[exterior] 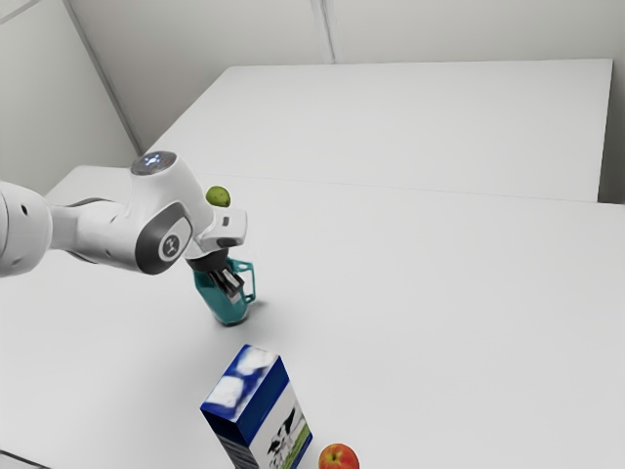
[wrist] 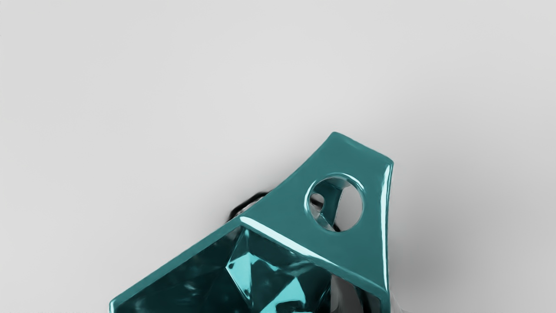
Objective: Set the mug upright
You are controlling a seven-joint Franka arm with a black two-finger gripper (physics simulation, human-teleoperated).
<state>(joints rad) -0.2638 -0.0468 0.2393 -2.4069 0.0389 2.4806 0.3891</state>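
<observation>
Mug (exterior: 230, 309): teal, on the desk (exterior: 420, 313), toward the exterior view's left, beneath the hand of the arm (exterior: 109, 233). Base end down, mouth up, with a lean in the exterior view toward that view's upper left; the carton slants much the same way there, so I cannot tell how true the mug stands, or whether its base sits flat. Handle (exterior: 253, 284) toward the exterior view's right.

Tool (exterior: 232, 285): black, low at the mug, overlapping its upper body in the exterior view. How far open: cannot tell. Whether it has hold of the mug: cannot tell either.

Wrist view: mug close up by the tool, mouth facing the hand, straight-edged rim (wrist: 182, 255), dark inner walls with bright angular facets. Handle top broad and flat, pierced by a round hole. Soft shadow on the desk beside it.

Other items: carton (exterior: 285, 422), blue and white with a cow on its side, standing nearer the viewer than the mug. Apple (exterior: 339, 457), red and yellow, just beside the carton, on the exterior view's right of it. Green fruit (exterior: 218, 196) farther off, past the hand and partly hidden by it. Pale walls (exterior: 273, 29) at the far side.
</observation>
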